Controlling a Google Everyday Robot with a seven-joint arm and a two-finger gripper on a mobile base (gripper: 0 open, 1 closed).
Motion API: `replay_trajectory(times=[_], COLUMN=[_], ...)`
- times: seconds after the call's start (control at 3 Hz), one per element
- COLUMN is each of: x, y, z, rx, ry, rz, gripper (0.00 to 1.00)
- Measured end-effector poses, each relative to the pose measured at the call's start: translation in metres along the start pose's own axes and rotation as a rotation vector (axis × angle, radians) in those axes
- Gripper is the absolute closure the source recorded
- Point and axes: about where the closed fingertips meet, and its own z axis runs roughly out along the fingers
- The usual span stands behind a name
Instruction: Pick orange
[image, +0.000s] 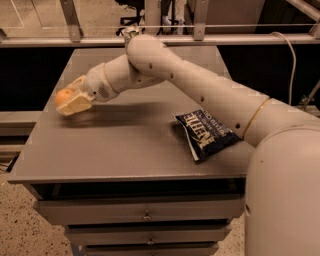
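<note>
Gripper: the gripper is at the far left of the bench, close to its left edge, at the end of the long arm that reaches across from the right.
Fingers: the pale fingers are drawn in around the orange, which is the only thing they hold.
Orange: the orange sits in the gripper with its left side showing, over the left margin of the bench.
Contact with bench: the orange looks to be held just above the surface, with a soft shadow under the gripper; whether it is fully clear cannot be told.
Task progress: the grasp appears made. What is left, by this reading, is a clear lift away from the bench.
Other item: a blue chip bag lies flat on the right half, well apart from the gripper.
Edges: the left edge is just beside the gripper, and the front edge is farther off, above the drawers.
Open room: bare bench lies between gripper and bag. Upward looks like the free direction, and a rail crosses behind the bench.
</note>
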Motion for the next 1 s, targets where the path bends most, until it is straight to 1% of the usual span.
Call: replay_trajectory(times=[0.33, 0.67, 1.0], x=[-0.026, -0.042, -0.044], y=[-0.009, -0.019, -0.021], z=[-0.035, -0.07, -0.074], rx=[0.034, 0.056, 0.061], ry=[-0.103, -0.215, -0.228], rz=[-0.039, -0.062, -0.067], gripper=[1.0, 1.0, 1.0])
